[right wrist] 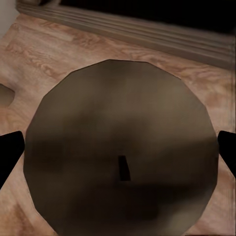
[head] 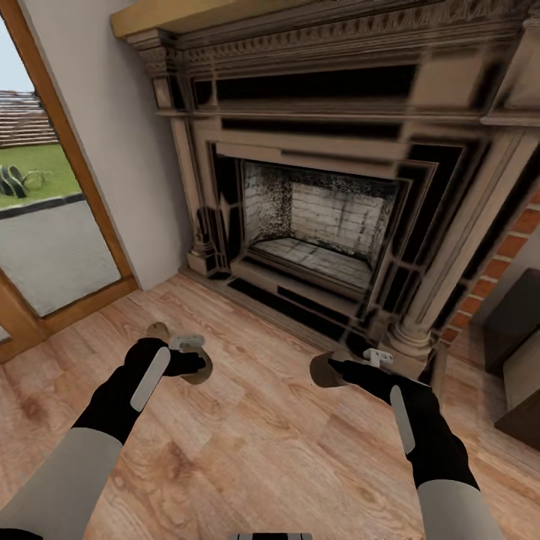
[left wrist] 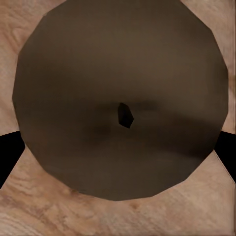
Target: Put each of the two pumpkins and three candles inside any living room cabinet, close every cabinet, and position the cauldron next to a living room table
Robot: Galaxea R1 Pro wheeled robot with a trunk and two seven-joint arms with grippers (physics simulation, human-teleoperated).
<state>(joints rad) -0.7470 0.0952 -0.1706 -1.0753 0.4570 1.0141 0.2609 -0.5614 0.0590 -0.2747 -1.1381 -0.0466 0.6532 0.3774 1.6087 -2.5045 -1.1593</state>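
Two candles in hand. Each is a squat grey-brown cylinder with a flat faceted top and a short dark wick at the centre. The left candle sits between the two dark fingertips of the left gripper, one on either side of it, over bare wood floor. The right candle is likewise framed by the right gripper, its fingertips at both flanks; jaws closed on the candle on each side.

Both candles are held above the floor in front of the fireplace, the left one off its left corner, the right one nearer its right column.

Both arms reach forward and slightly inward from the shoulders, forearms black with a grey stripe. A third candle stands on the floor just beyond the left gripper. A dark cabinet stands right of the fireplace.
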